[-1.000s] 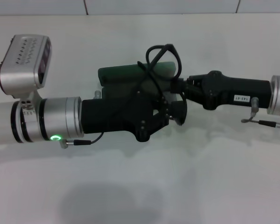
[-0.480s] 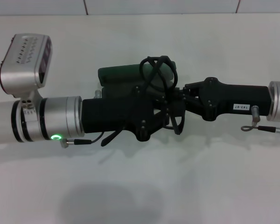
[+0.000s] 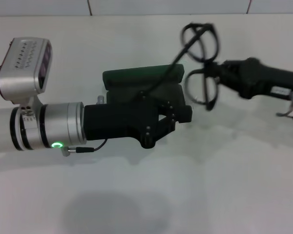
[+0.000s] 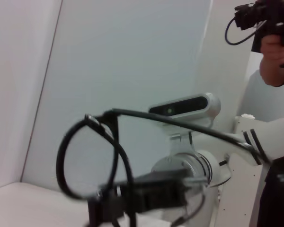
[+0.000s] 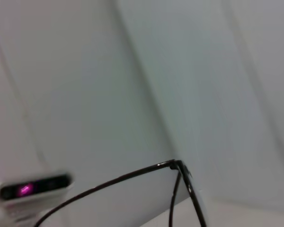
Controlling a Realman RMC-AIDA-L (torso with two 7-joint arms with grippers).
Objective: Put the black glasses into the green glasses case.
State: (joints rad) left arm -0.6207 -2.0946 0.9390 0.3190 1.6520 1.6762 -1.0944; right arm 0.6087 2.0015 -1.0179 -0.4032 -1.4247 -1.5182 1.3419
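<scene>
The pale, smooth white surface fills most of the head view, and across its middle left stretches the left arm, silver at the wrist and black at the claw. The left claw sits at the frame's centre, over the dark green rectangular hard glasses case; only the case's far edge and lid strip show above the arm, so I cannot tell whether it stands open, and whether this claw is clenched on the case or merely resting there cannot be told either.

From the right edge of the head view the black right arm reaches in toward the upper right. The right claw is clenched on the thin black-framed eyeglasses with roundish clear lenses, holding them near the bridge, clear of the surface. One lens rim stands in the upper centre-right, the other hangs below it, and one slim temple arm slants down toward the case's right end. In the left wrist view the same frame shows at lower left.

This looks like the carrying step: glasses held just beside the case, not in it. The next move likely calls for turning the frame lengthwise along the case and folding or clearing the trailing temple so it does not snag the left claw.
</scene>
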